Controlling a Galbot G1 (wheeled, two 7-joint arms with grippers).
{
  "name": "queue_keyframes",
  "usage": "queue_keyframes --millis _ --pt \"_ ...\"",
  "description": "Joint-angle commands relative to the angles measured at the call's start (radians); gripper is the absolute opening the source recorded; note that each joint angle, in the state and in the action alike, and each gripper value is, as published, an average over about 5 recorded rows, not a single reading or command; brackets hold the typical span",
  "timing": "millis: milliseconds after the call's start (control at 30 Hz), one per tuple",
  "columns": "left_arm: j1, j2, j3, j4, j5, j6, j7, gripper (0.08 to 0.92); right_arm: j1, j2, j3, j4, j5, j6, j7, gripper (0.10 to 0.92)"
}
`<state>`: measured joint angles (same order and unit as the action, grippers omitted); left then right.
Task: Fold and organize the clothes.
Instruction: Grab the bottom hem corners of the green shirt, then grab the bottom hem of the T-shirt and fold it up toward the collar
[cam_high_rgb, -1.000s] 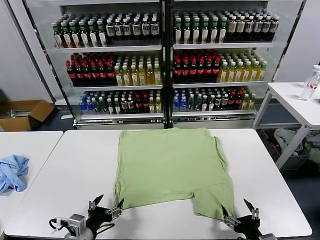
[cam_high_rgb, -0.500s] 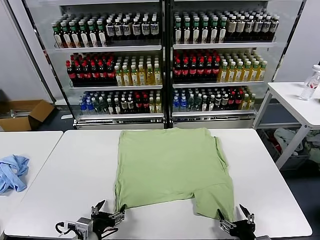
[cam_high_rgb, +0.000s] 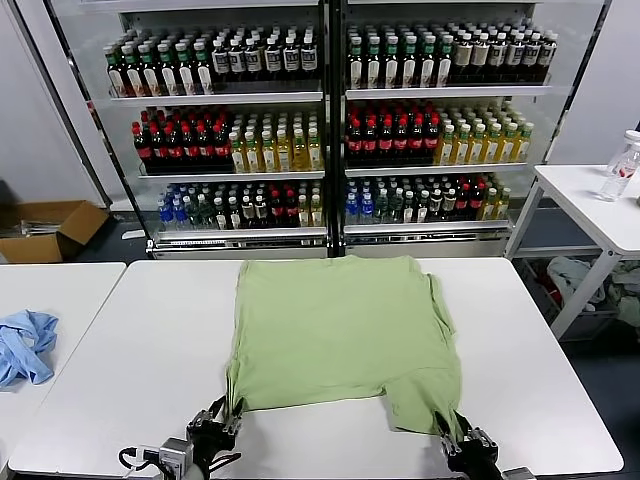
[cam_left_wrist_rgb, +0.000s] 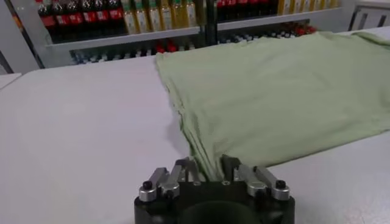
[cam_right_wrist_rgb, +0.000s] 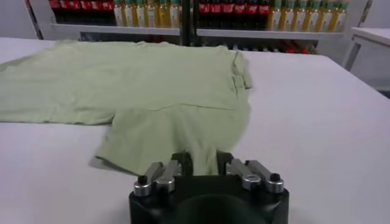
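Observation:
The clothes (cam_high_rgb: 340, 330), a pale green shirt with its plain side up, lie flat on the white table (cam_high_rgb: 150, 340). My left gripper (cam_high_rgb: 228, 414) sits at the shirt's near left corner. In the left wrist view, that gripper (cam_left_wrist_rgb: 207, 168) is shut on the bunched hem of the shirt (cam_left_wrist_rgb: 274, 91). At the near right corner, my right gripper (cam_high_rgb: 452, 430) is on the lower flap. The right wrist view shows it (cam_right_wrist_rgb: 200, 159) shut on the edge of the cloth (cam_right_wrist_rgb: 152, 91).
A light blue cloth (cam_high_rgb: 25, 345) lies on the neighbouring table to the left. Drink coolers (cam_high_rgb: 330, 120) full of bottles stand behind the table. A side table (cam_high_rgb: 600, 205) with bottles is at the right, and a cardboard box (cam_high_rgb: 45, 228) sits on the floor at the left.
Both grippers were open just short of the shirt's near edge. They have moved down onto the two near corners and shut on the cloth, bunching the hem slightly.

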<state>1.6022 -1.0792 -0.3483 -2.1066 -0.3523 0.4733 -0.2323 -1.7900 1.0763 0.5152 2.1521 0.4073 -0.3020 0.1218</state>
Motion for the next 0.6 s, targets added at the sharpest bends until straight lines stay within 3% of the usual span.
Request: queue_keyframes --millis 33,233,500,600 --pt "0.02 0.017 -0.026 -0.017 0.047 -0.034 0.037 0.153 -0.009 -0.002 0.028 0.061 0.009 0.013 -0.009 0.142" --pt "0.09 0.056 -0.086 -0.101 0.05 -0.047 0.06 0.083 -0.102 -0.011 0.074 0.164 -0.01 0.007 -0.02 0.109" --pt "0.465 0.137 -0.323 -0.266 0.031 -0.085 0.066 0.083 -0.339 -0.006 0.107 0.279 -0.117 0.045 -0.048 0.109" --pt "0.555 0.15 -0.348 -0.311 0.032 -0.094 0.041 0.083 -0.365 -0.007 0.107 0.307 -0.133 0.056 -0.046 0.109"
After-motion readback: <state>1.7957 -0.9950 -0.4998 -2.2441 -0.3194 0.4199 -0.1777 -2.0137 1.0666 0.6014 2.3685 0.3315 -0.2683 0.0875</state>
